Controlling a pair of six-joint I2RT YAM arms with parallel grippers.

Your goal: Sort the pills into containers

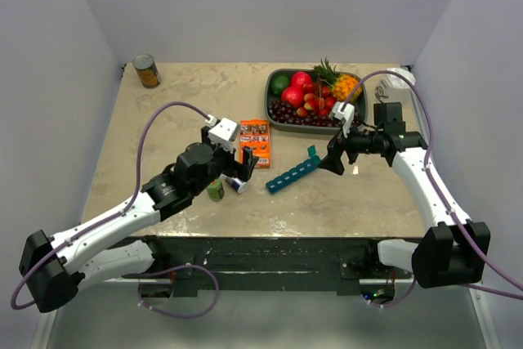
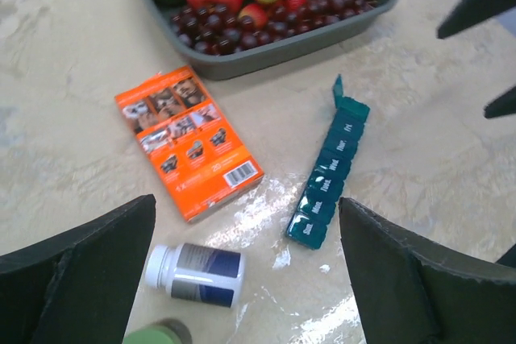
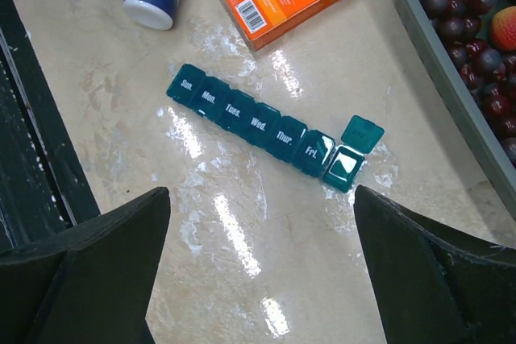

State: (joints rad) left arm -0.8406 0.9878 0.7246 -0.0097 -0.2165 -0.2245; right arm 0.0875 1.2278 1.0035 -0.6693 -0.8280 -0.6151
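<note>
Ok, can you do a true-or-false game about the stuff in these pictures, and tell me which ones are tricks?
1. The teal pill organizer has just one lid open, at the end beside Fri. True.
2. The white bottle stands upright. False: it lies on its side.
3. The left claw is squeezing the orange box. False: it is open and holds nothing.
4. The right claw is open too. True.
5. The grey tray has only vegetables in it. False: it holds fruit, including a small pineapple.
</note>
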